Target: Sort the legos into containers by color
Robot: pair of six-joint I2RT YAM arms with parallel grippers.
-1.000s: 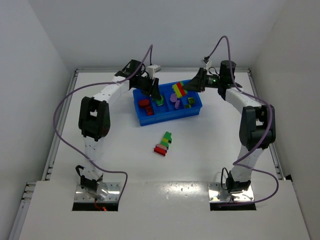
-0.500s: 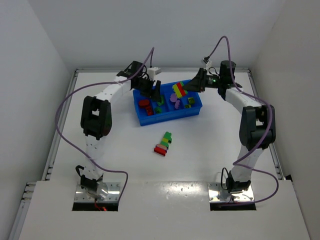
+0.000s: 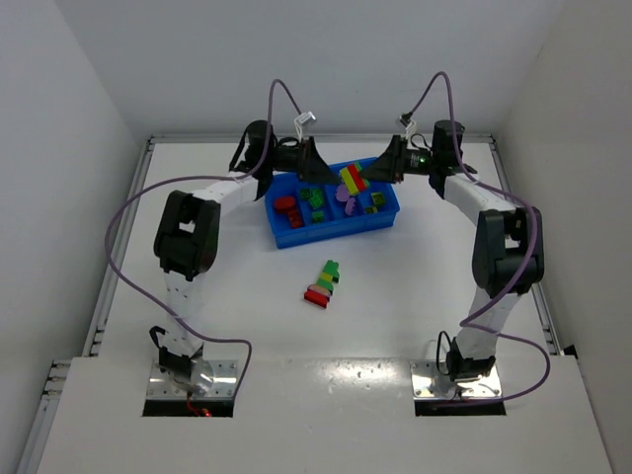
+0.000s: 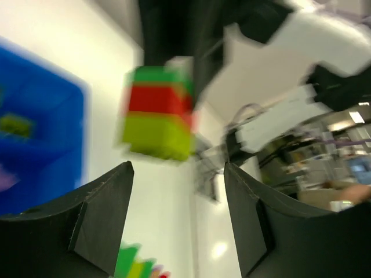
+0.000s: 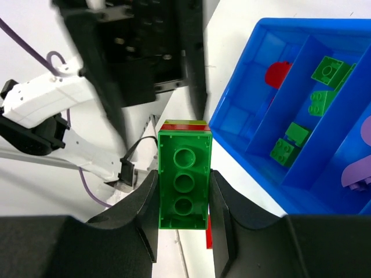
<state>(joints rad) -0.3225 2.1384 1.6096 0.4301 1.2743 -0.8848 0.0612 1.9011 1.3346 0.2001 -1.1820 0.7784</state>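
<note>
Where the right hand (image 5: 184, 176) closes its two fingers on the held stack (image 5: 184, 150), we record a firm pinch. A green brick face is turned toward the wrist camera, a red layer sits behind it, and a yellow-green layer shows beyond that from the opposite wrist. Position of item: in the air over the far rim of the blue tray (image 3: 296, 237), toward its right half, clear of the desk (image 3: 247, 306). Right arm: reached far forward, forearm angled inward to the left.

Left hand (image 4: 178, 168): fingers spread, nothing between them. We note the held stack straight ahead of its opening, apart from both fingers. Left arm: stretched forward, forearm turned inward to the right, with the hand at the tray's far rim and facing the right hand across a short gap.

Loose stack (image 3: 323, 283): green at one end, red at the other. It lies on the desk on the near side of the tray, between the two arms and well apart from both hands.

Tray contents, by compartment from the left:
- red pieces (image 3: 286, 207)
- green bricks (image 3: 315, 197)
- purple pieces (image 3: 346, 204)
- small green and yellow pieces (image 3: 375, 203)
</note>
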